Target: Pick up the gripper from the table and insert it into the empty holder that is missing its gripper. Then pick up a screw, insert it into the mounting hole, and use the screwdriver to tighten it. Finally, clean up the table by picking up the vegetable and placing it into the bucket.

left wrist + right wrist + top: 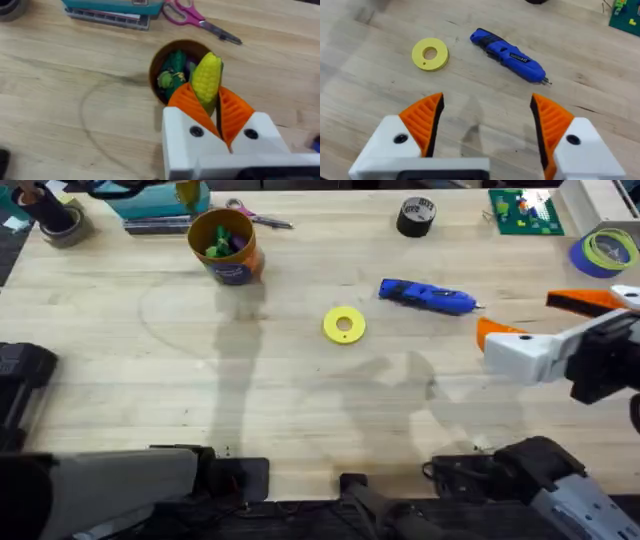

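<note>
My left gripper (206, 95) is shut on the vegetable (206, 77), a yellow toy corn cob held upright between its orange pads. It hangs just above the open mouth of the bucket (160, 55), which holds green toy pieces. In the overhead view the bucket (225, 245) stands at the back left. The blue screwdriver (430, 297) lies flat right of centre, also seen from the right wrist (509, 55). My right gripper (520, 315) is open near the right edge, nothing between its fingers (487, 120). Both of its white finger bases carry orange ribbed pads.
A yellow ring-shaped disc (344, 324) lies mid-table, left of the screwdriver. Pink scissors (255, 218) and a teal box (112, 7) sit behind the bucket. A black tape roll (416, 217), a green board (522, 210) and a blue tape roll (605, 252) line the back right.
</note>
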